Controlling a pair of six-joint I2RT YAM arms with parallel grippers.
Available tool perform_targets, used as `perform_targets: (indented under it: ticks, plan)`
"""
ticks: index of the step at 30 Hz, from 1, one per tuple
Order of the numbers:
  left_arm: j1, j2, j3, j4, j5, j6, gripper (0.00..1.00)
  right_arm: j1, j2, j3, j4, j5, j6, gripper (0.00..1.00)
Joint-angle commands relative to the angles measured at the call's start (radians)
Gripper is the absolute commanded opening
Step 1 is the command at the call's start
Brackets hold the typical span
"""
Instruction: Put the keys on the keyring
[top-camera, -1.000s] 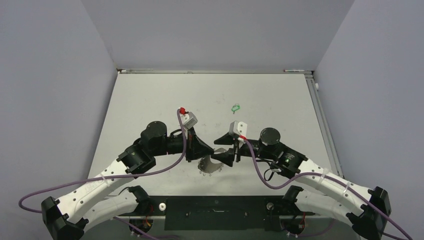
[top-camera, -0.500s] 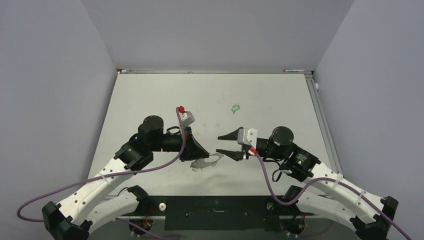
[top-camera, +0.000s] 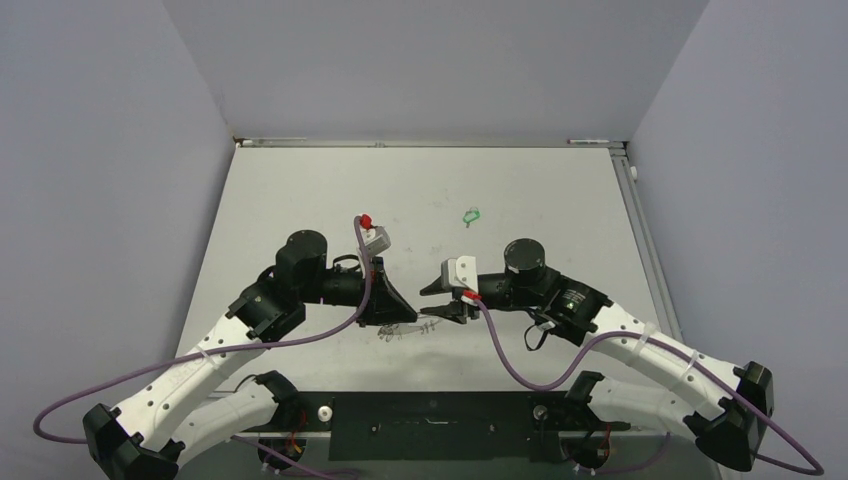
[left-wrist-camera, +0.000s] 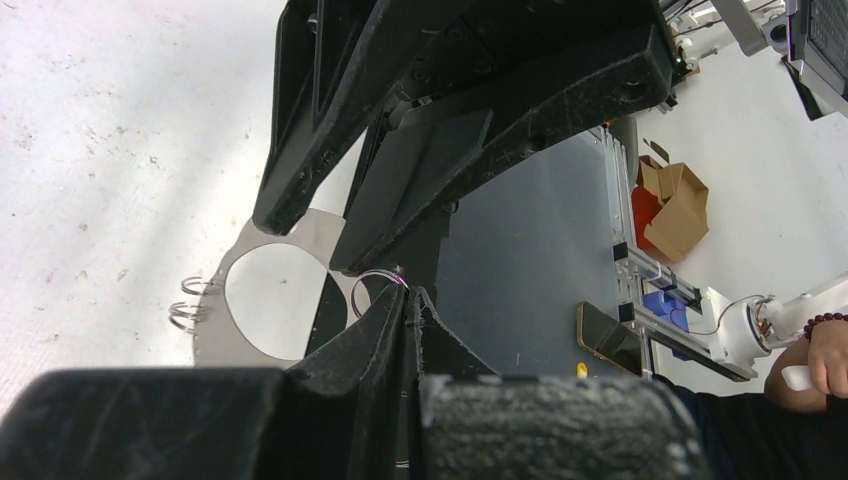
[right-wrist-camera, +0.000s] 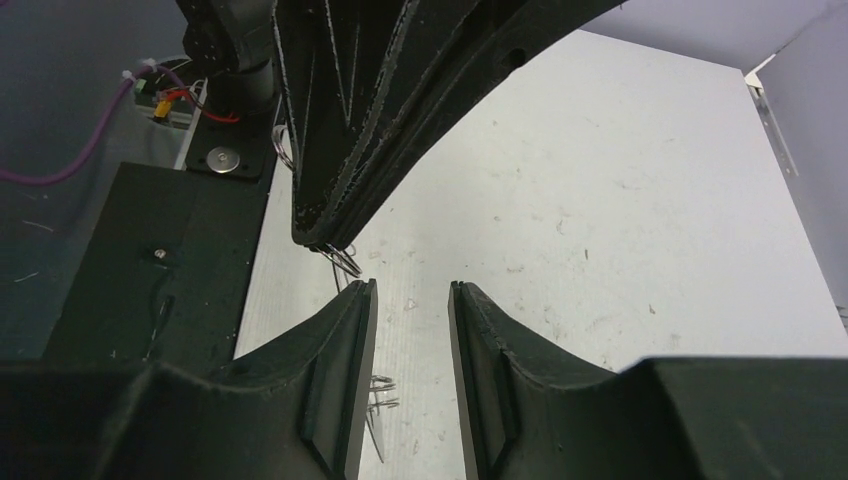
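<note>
your left gripper (top-camera: 398, 308) is fully shut, tips pinched on one small wire loop (left-wrist-camera: 372, 290) at the rim of the keyring (left-wrist-camera: 215, 340). the ring hangs from those tips, well clear of the table (top-camera: 300, 200), between the two grippers. your right gripper (right-wrist-camera: 408, 295) faces the left one tip to tip w/ jaws part open, a narrow gap and nothing gripped. the ring's edge looks to run into that gap, but i can't tell if either finger touches it. the green key (top-camera: 471, 215) lies on the table well apart, further back and right of centre, no gripper near it.

risks, imo:
- left holds thin wire only. if right closes on the plate and pulls or twists, the loop can slip out or bend, and the ring drops flat, which makes it hard to lift.
- the grippers' tips are nearly touching, so a slightly misaligned close knocks fingers together and shifts the ring.
- the key is tiny and flat, so it can skid away under the fingers when you go for it.
- left's fingers cover part of the loop, so the key may have no way in.
</note>
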Motion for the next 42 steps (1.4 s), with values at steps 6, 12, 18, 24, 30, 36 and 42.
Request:
perform_targets:
  ticks: [6,12,18,24,30,36,42]
  plan:
    - [0.007,-0.005,0.047,0.045,0.037,0.007,0.00,0.020,0.027,0.026,0.018,-0.093,-0.026,0.31]
    - [0.006,-0.003,0.047,0.049,0.035,0.004,0.00,0.036,0.046,0.031,0.016,-0.103,-0.019,0.26]
    - [0.006,-0.003,0.044,0.051,0.033,0.006,0.00,0.043,0.037,0.033,0.013,-0.124,-0.018,0.24]
    - [0.006,0.002,0.041,0.055,0.033,0.005,0.00,0.046,0.034,0.030,0.024,-0.139,-0.008,0.20]
    - [0.006,0.002,0.044,0.046,0.025,0.011,0.00,0.050,0.033,0.043,-0.018,-0.143,-0.031,0.26]
    - [0.007,-0.003,0.045,0.034,0.018,0.019,0.00,0.051,0.026,0.057,-0.067,-0.128,-0.060,0.29]
    - [0.006,-0.011,0.047,0.030,0.010,0.020,0.00,0.050,0.008,0.054,-0.068,-0.118,-0.072,0.28]
